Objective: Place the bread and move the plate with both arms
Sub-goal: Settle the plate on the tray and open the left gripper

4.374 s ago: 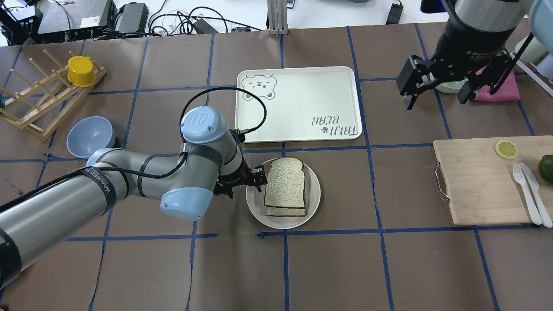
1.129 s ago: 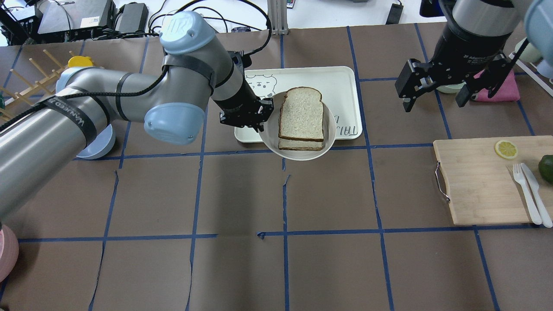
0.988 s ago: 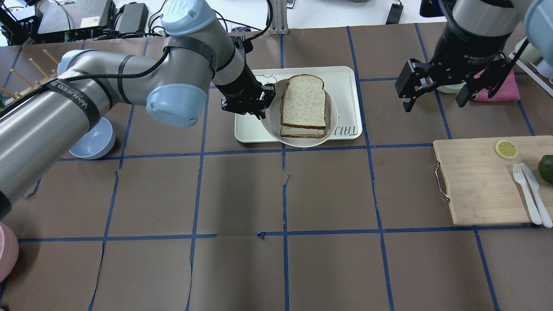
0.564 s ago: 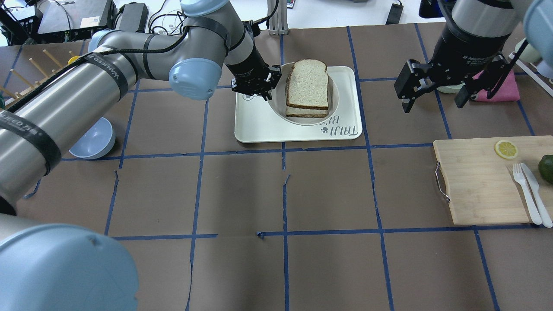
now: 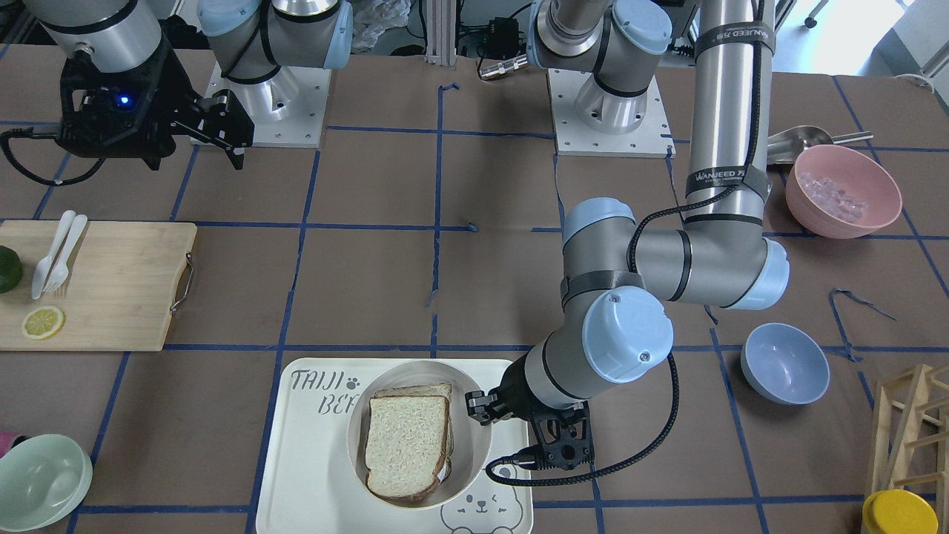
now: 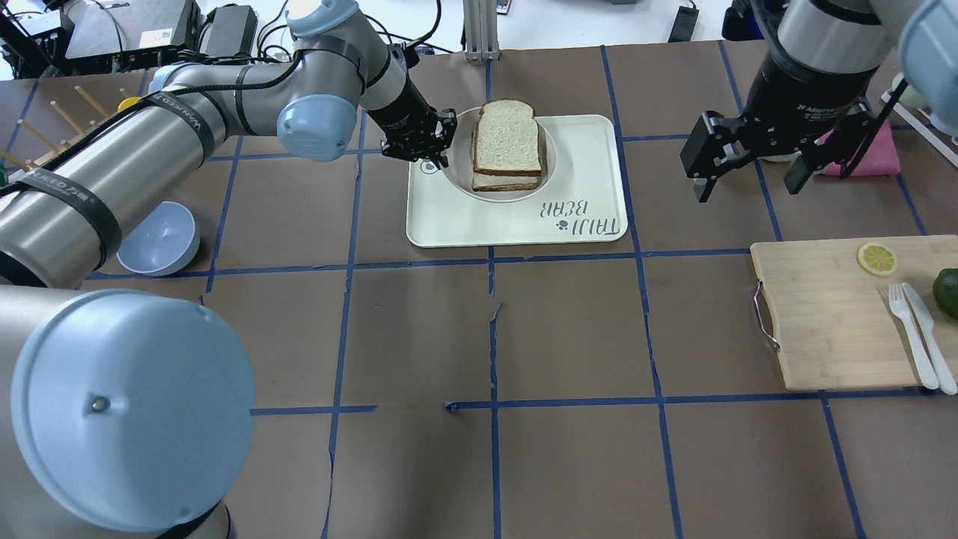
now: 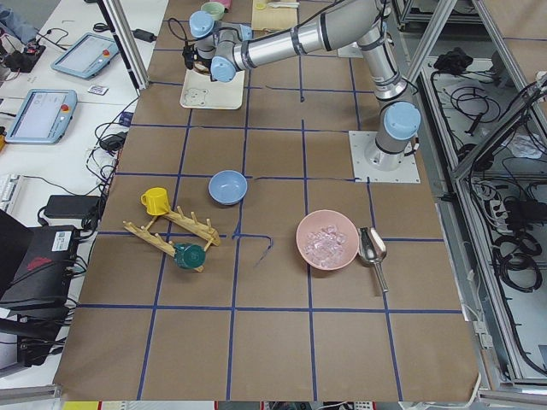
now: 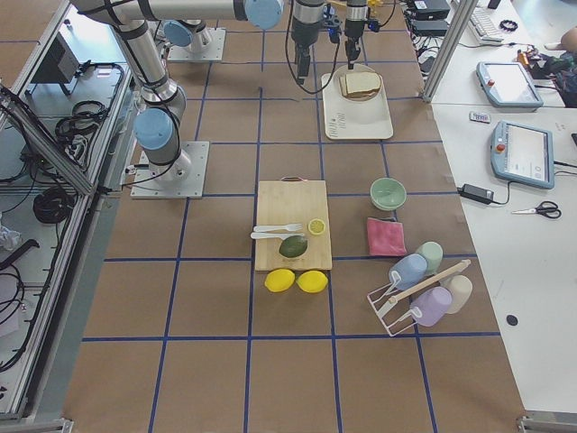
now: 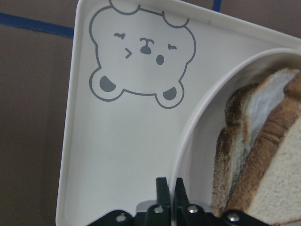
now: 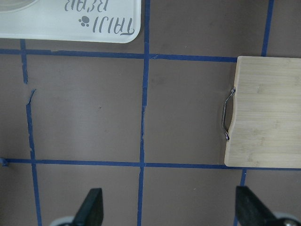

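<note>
The plate (image 6: 501,196) holds two stacked slices; the top one is the dark-crusted bread (image 6: 507,137). The plate is over the far left part of the bear-printed tray (image 6: 479,224); I cannot tell whether it rests on it. My left gripper (image 6: 441,146) is shut on the plate's left rim, which the left wrist view shows pinched between the fingers (image 9: 162,188), with the rim (image 9: 197,127) beside the bread (image 9: 263,155). In the front-facing view the plate (image 5: 474,452) and bread (image 5: 404,445) are at the bottom. My right gripper (image 6: 748,191) hangs open and empty, high at the right.
A wooden cutting board (image 6: 846,311) with a lemon slice, fork and knife lies at the right. A pink cloth (image 6: 872,153) is behind the right gripper. A blue bowl (image 6: 157,239) and a wooden rack (image 6: 45,127) are at the left. A pink bowl (image 5: 841,189) stands near the left base.
My left arm has lifted the plate with the bread off the table and carried it away from me over the tray, then towards its far left corner. The right arm has barely moved.
</note>
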Controlling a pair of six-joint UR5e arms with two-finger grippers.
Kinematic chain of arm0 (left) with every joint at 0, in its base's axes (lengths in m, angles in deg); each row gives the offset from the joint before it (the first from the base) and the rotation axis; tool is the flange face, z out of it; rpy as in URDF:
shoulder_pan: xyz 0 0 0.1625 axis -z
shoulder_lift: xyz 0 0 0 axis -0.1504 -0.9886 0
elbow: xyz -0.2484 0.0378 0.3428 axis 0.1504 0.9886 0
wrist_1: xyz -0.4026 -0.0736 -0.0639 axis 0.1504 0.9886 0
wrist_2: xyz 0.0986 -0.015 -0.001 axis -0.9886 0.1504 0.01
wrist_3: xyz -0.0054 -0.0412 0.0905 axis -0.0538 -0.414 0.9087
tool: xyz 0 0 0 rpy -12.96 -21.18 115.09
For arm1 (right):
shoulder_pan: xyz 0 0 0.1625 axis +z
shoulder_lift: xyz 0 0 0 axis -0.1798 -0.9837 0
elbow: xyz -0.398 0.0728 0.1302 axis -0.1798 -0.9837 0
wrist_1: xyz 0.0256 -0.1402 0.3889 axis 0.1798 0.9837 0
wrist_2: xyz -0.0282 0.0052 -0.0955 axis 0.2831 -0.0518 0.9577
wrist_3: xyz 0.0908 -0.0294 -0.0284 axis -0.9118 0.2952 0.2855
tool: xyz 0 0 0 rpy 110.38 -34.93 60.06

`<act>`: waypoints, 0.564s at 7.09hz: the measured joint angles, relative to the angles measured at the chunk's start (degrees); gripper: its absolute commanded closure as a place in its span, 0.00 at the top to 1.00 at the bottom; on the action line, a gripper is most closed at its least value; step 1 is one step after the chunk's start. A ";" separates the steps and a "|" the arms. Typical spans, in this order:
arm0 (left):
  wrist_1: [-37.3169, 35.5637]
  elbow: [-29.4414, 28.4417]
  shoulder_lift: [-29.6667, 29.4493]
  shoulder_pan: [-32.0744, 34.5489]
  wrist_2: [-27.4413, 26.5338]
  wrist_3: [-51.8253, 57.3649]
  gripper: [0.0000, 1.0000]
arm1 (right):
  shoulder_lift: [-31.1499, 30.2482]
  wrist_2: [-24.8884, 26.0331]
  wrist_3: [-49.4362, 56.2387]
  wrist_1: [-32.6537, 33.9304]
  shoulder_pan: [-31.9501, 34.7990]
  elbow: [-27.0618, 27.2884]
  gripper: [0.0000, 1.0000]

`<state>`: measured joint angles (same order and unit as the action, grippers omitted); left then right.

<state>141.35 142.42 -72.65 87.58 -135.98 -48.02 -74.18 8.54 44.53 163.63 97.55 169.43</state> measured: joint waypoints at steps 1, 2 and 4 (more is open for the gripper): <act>-1.09 0.07 -1.09 -0.12 0.09 0.39 0.00 | 0.03 0.05 0.16 0.00 0.00 0.02 1.00; -2.08 0.25 -1.93 -0.13 0.08 0.61 0.00 | 0.04 0.10 0.22 0.00 0.00 0.02 1.00; -3.06 0.48 -2.70 -0.12 0.07 3.17 0.00 | 0.01 0.18 0.15 -0.04 0.00 0.08 1.00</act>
<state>138.28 142.90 -75.35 87.46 -135.90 -44.85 -74.17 8.72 44.68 163.59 97.55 169.51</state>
